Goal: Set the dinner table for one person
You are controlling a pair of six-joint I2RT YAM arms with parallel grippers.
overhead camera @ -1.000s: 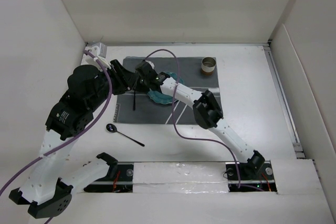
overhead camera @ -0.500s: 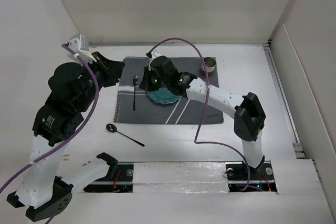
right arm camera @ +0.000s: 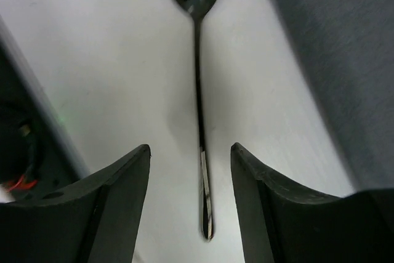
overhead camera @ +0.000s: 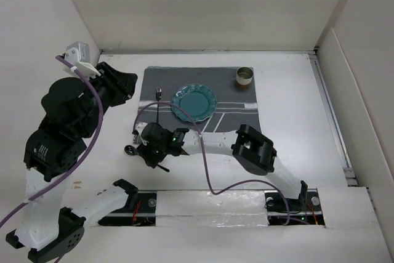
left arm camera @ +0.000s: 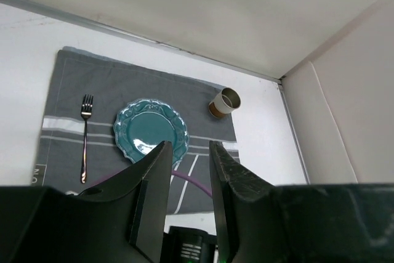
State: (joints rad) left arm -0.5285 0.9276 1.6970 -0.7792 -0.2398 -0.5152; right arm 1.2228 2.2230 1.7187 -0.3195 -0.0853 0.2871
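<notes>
My right wrist camera alone shows how my right hand (right arm camera: 191,152) stands: its two dark fingers (right arm camera: 120,204) are apart and straddle the thin handle of the spoon (right arm camera: 198,103), touching neither side, with the bowl pointing away past the fingertips and the edge of the grey placemat (right arm camera: 332,47) at the right. From above, that hand (overhead camera: 152,150) hides most of the spoon (overhead camera: 130,149); only the bowl shows at its left and the handle tip just below it. My right arm reaches low across the near part of the white table (overhead camera: 295,109), bent sharply at the elbow, with a purple cable (overhead camera: 206,173) looping beside it. My left arm is folded up high at the left, and my left hand (overhead camera: 120,83) hangs above the table's far left corner, off the placemat (overhead camera: 234,124). Its own camera looks down between fingers (left arm camera: 151,195) that are slightly apart and hold nothing (left arm camera: 188,152); it shows the fork (left arm camera: 85,137) lying just left of the teal plate (left arm camera: 149,131) on the placemat (left arm camera: 68,87), and the cup (left arm camera: 224,103) upright at the mat's far right corner. The table (left arm camera: 24,53) carries all of this and runs out to the white walls; the spoon lies on its bare surface, just off the mat's near left corner
</notes>
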